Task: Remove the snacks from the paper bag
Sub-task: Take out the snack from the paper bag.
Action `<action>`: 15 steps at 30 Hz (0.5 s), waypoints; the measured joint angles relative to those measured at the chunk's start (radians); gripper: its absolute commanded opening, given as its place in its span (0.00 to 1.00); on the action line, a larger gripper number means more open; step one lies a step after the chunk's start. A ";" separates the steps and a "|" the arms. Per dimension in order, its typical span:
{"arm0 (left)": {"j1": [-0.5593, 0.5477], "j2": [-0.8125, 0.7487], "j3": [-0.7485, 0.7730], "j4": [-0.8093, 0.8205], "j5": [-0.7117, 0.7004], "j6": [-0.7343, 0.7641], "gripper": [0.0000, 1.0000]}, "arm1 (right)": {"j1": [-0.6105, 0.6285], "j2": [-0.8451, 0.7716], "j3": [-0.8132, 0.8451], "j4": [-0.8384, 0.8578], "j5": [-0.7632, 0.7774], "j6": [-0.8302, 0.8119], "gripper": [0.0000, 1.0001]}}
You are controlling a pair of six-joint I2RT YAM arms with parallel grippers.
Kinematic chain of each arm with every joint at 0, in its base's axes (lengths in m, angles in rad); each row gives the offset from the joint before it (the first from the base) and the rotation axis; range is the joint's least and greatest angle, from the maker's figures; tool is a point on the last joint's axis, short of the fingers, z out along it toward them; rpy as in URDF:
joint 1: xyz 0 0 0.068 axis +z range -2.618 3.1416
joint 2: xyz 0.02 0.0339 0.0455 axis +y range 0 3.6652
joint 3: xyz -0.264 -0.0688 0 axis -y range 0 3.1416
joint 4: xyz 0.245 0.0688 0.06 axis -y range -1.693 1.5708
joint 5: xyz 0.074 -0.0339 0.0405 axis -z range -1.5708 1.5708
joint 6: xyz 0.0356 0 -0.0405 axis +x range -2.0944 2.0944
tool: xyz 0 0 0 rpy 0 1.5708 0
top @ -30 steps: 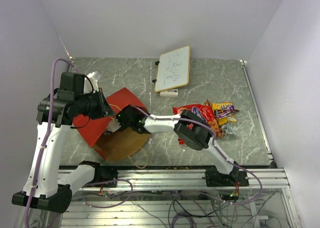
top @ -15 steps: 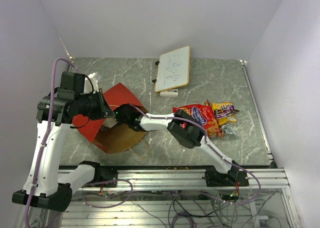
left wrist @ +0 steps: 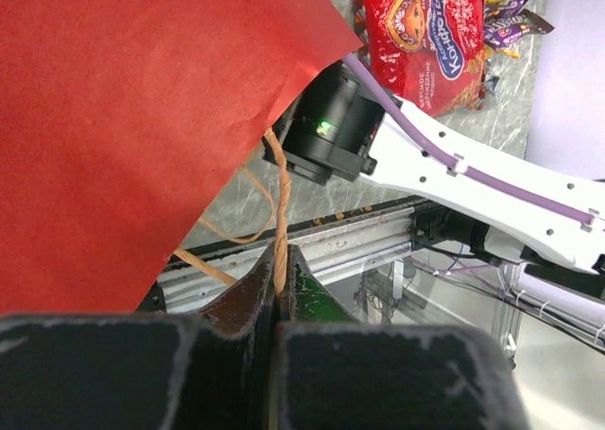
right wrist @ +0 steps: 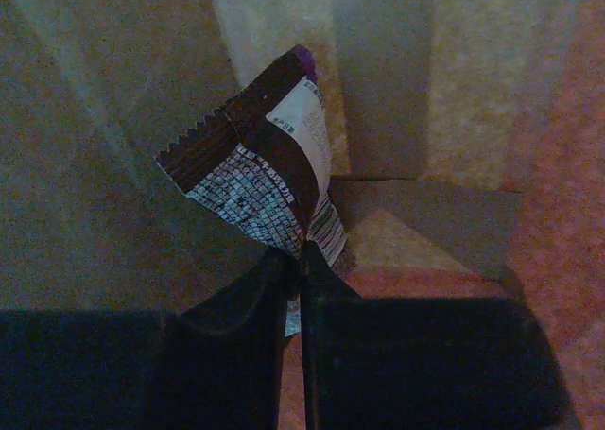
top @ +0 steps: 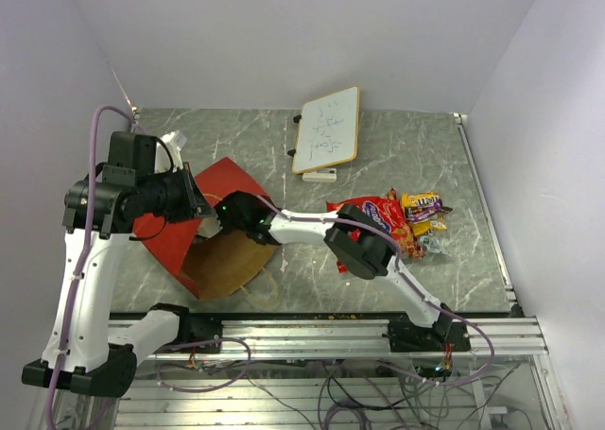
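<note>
Right gripper [right wrist: 295,260] is clamping the lower end of a dark candy bar [right wrist: 269,180] deep inside the paper bag [top: 232,184], the bar slanting away from the fingers, crimped end up-left. Only the right wrist view is catching that. Left gripper [left wrist: 282,293] is pinching the twisted handle [left wrist: 280,194]; overhead, the bag is lying sideways at table-left, mouth facing the near edge.

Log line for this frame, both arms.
left gripper: shut on bag handle | right gripper: inside paper bag, shut on candy bar | cookie packet: already out
</note>
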 measured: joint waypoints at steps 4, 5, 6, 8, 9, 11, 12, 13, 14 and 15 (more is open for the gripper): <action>0.000 0.019 0.024 0.002 -0.004 -0.005 0.07 | 0.006 -0.094 -0.094 -0.007 -0.053 0.045 0.06; 0.000 0.025 0.030 0.003 -0.004 -0.006 0.07 | 0.010 -0.126 -0.130 -0.008 -0.069 0.054 0.06; 0.000 0.033 0.038 0.005 -0.004 -0.006 0.07 | 0.014 -0.158 -0.166 -0.008 -0.083 0.063 0.06; 0.000 0.048 0.054 0.009 -0.004 -0.006 0.07 | 0.026 -0.211 -0.229 -0.009 -0.109 0.080 0.05; 0.000 0.060 0.065 0.010 -0.005 -0.005 0.07 | 0.035 -0.242 -0.264 -0.010 -0.124 0.095 0.05; 0.000 0.080 0.087 0.010 -0.005 -0.005 0.07 | 0.052 -0.300 -0.330 -0.017 -0.161 0.127 0.03; 0.000 0.091 0.098 0.011 -0.005 -0.005 0.07 | 0.059 -0.324 -0.355 -0.021 -0.177 0.144 0.03; 0.000 0.100 0.108 0.012 -0.006 -0.004 0.07 | 0.066 -0.350 -0.380 -0.028 -0.196 0.163 0.02; 0.000 0.107 0.115 0.015 -0.006 -0.004 0.07 | 0.073 -0.374 -0.399 -0.039 -0.215 0.185 0.02; 0.000 0.115 0.124 0.019 -0.006 -0.004 0.07 | 0.080 -0.396 -0.412 -0.052 -0.233 0.209 0.02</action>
